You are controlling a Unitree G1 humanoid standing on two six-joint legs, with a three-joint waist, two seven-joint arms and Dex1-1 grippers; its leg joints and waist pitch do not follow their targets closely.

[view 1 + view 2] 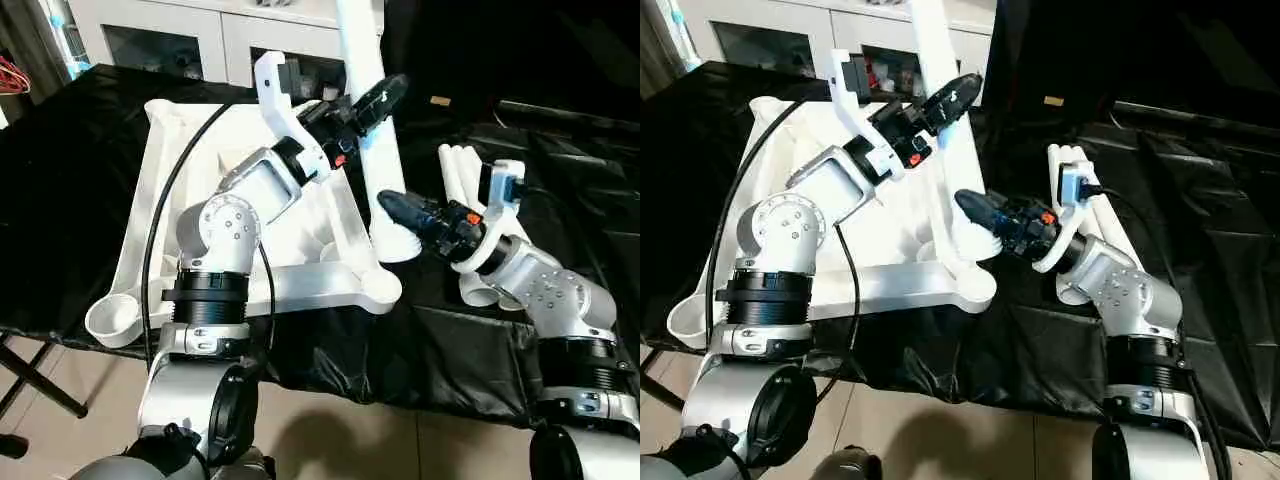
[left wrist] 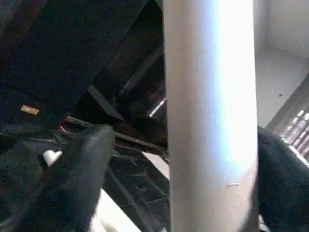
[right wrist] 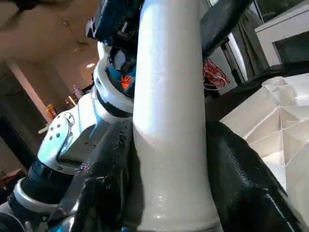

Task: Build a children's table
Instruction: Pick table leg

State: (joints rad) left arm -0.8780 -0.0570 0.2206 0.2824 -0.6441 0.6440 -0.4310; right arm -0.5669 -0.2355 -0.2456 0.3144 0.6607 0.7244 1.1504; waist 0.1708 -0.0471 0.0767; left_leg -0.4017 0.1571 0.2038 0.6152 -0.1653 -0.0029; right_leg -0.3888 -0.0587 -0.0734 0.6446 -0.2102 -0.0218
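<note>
The white tabletop [image 1: 300,285] lies underside-up on the black-draped worktop [image 1: 60,200]. One leg [image 1: 375,150] is held upright in the air beside its near corner socket [image 1: 378,288], the right end effector [image 1: 395,207] gripping it low, the left end effector [image 1: 378,100] spread wide around it higher. Spare legs [image 1: 462,175] lie alongside.

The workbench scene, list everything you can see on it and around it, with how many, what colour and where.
table top: one, white, upside down on the black cloth, left side.
upright leg: one, white, held in the air beside the top's right edge, flared end down.
spare legs: a bundle, count unclear, white, lying on the cloth at right.
cloth: one, black, covering the bench.
cabinet: one, white with glass doors, behind the bench.
left end effector: black fingers around the upright leg, high up.
right end effector: black fingers around the same leg near its base.
</note>
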